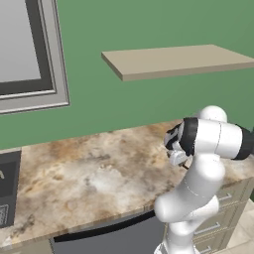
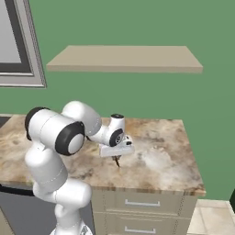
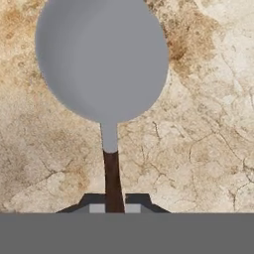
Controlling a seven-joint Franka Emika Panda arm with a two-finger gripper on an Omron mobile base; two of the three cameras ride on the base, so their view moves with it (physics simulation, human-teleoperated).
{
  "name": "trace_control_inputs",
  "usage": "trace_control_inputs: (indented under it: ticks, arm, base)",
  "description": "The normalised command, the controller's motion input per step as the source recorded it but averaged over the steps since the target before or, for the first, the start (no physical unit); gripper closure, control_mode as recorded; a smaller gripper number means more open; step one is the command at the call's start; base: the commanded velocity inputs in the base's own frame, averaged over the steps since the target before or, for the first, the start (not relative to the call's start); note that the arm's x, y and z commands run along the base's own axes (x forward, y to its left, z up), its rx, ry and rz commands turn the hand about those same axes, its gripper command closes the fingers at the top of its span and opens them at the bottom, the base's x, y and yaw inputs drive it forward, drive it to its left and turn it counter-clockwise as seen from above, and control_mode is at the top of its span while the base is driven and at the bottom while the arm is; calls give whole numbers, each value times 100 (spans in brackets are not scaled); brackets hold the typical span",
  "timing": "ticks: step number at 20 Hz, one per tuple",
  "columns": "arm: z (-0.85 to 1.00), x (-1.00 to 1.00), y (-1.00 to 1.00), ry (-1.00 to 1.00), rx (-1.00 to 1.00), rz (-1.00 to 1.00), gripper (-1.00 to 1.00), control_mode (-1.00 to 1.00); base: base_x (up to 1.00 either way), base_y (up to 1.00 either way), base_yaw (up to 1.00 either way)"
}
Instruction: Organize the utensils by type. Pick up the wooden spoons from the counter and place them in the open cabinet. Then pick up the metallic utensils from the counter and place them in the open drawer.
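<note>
Your claw was pinching the thin dark handle of the round-headed metal utensil, low over the worktop toward its right end, not far from the front edge. I judge you had to lift straight and slowly, because the heavy head could swing the handle.
</note>
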Motion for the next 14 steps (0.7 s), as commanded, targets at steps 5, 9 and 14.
trace_control_inputs:
  ticks: [5, 9, 14]
  arm:
    - [-69, -47, 2, -3, -1, -9, 100, -100]
    - [11, -30, 15, -8, 0, -8, 100, -100]
    - [65, -60, 15, -2, 0, -3, 100, -100]
  base:
    - [0, 0, 0]
    - [0, 0, 0]
    - [0, 0, 0]
